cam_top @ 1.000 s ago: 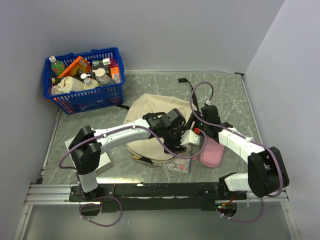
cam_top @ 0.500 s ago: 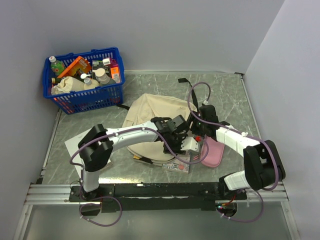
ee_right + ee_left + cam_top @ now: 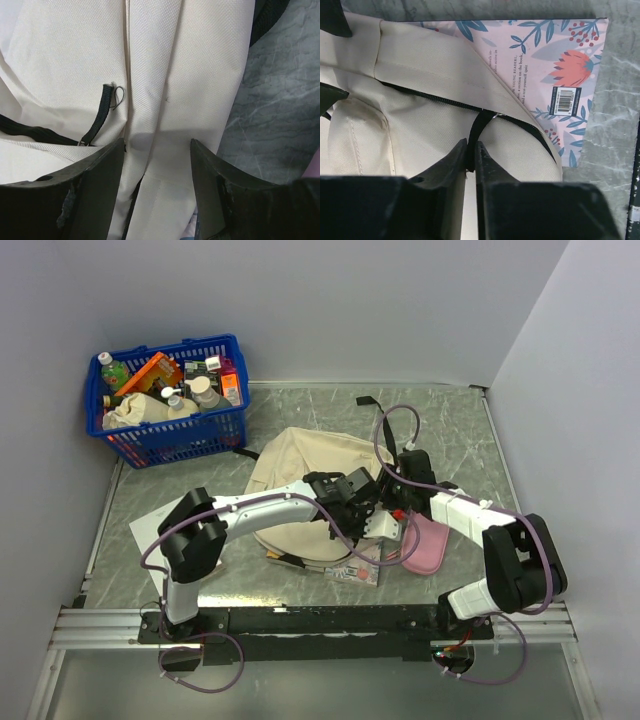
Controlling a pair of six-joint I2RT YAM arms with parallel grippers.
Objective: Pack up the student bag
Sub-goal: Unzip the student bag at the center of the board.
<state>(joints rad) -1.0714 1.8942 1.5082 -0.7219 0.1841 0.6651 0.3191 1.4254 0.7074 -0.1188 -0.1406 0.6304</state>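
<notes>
The large soft cream-beige fabric student bag (image 3: 300, 462) lies flat in the middle of the grey marbled table (image 3: 460, 430). Its near edge rests on a thin pink book with a leaf-and-flower cover (image 3: 560, 60).

The left gripper (image 3: 471, 146) is down on the bag's near right side. Its dark jaws are drawn almost together, leaving only a thin slit. In that slit they pinch the black fabric zip pull (image 3: 479, 127), which hangs from the end of the bag's black zipper line.

The right gripper (image 3: 157, 150) sits on the bag just to the right of the left one. Its jaws are spread wide, one on each side of a raised fold of cream cloth, and grip nothing. Whether the fingertips press the cloth cannot be told. A second short black pull tab (image 3: 102, 107) lies free on the fabric near its left finger (image 3: 95, 185).
</notes>
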